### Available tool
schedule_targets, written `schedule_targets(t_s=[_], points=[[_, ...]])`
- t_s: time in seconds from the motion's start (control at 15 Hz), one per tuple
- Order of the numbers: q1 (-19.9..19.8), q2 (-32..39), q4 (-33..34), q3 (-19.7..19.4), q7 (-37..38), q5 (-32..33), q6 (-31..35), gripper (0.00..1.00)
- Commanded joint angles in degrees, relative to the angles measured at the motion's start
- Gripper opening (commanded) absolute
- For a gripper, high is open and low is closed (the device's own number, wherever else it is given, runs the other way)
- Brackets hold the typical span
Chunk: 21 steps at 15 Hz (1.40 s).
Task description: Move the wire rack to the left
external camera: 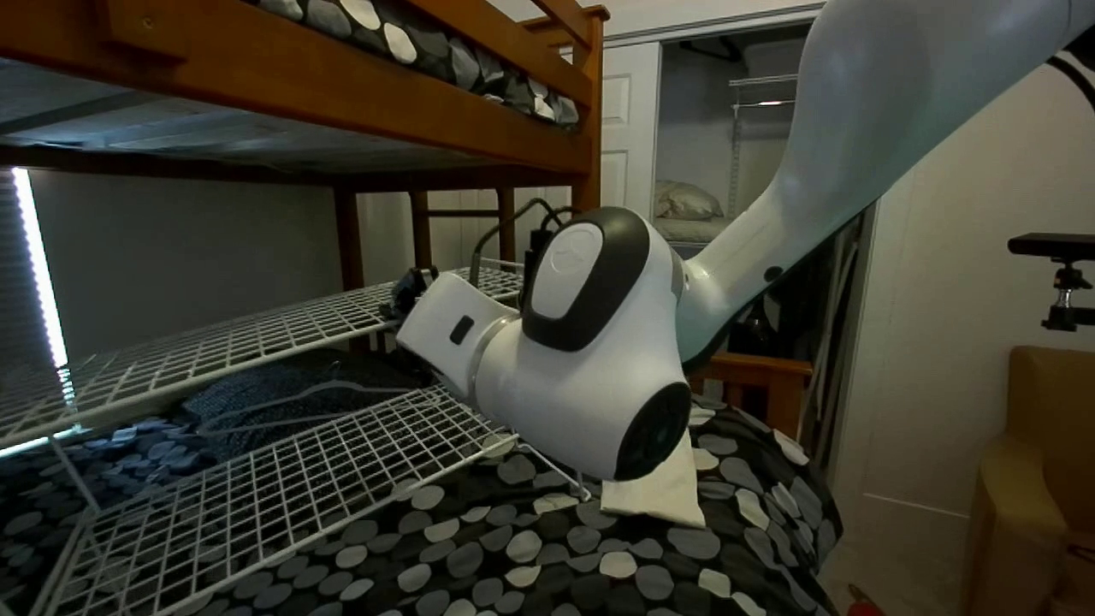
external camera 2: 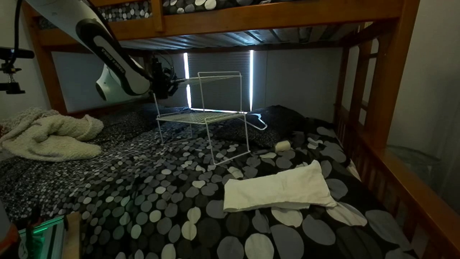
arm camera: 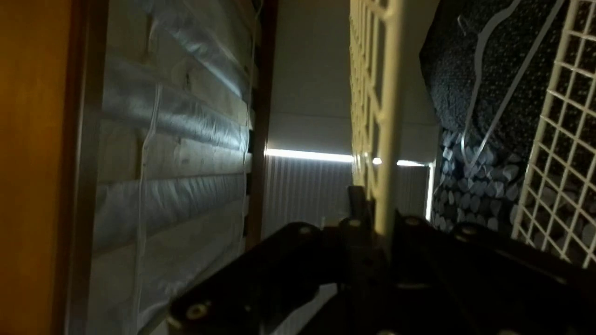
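1. My large white two-tier wire rack of thin metal grid (external camera 2: 203, 117) is standing roughly upright on the black cover with grey and white spots (external camera 2: 143, 187). Near feet seem to be resting there; the rest I am not judging.
2. My black jointed two-finger gripper (arm camera: 376, 211) is pinching the edge rod of the rack's upper tier, closed with the rod in between.
3. Step in hand, by my reading: grip made, leftward shift to do. I am holding one edge only, so I am expecting the far side to lag and swing. I am planning on going slow and level, squeezing steadily, lest the thin rod be rolling.
4. Cover is looking soft, likely to be catching feet. I am favouring a slight lift before pulling sideways.
5. A slim white clothes hanger (arm camera: 479, 51) is showing against the dark speckled pillow (arm camera: 451, 74), near the lower tier; contact I am not able to tell. Possible snag.
6. The orange-brown wooden bunk-bed frame (external camera 2: 280, 17) is hanging overhead, so I am planning on keeping that lift low.
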State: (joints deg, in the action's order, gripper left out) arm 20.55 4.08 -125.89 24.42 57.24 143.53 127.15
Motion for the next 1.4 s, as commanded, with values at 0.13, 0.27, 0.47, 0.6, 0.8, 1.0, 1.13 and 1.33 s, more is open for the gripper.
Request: schedule_targets(t_s=[0.13,0.27,0.47,0.6,0.8,1.0,1.13,1.33], points=[[3.65,-0.63,10.02,2.82,-2.52,0.94,11.23,0.01],[4.6,0.71,13.45,3.84,-2.94,0.92,15.44,0.01],[5.54,1.52,17.56,5.27,-2.92,0.9,20.82,0.01],[5.23,2.95,14.43,5.09,-3.84,-0.16,22.05,0.05],[5.63,3.54,16.41,5.83,-3.92,-0.26,24.3,0.05],[5.41,3.75,16.49,5.68,-3.93,-0.25,24.29,0.05],[5.28,3.92,16.5,5.61,-3.99,-0.25,24.3,0.01],[6.03,6.31,18.19,6.29,-7.16,0.77,23.25,0.01]])
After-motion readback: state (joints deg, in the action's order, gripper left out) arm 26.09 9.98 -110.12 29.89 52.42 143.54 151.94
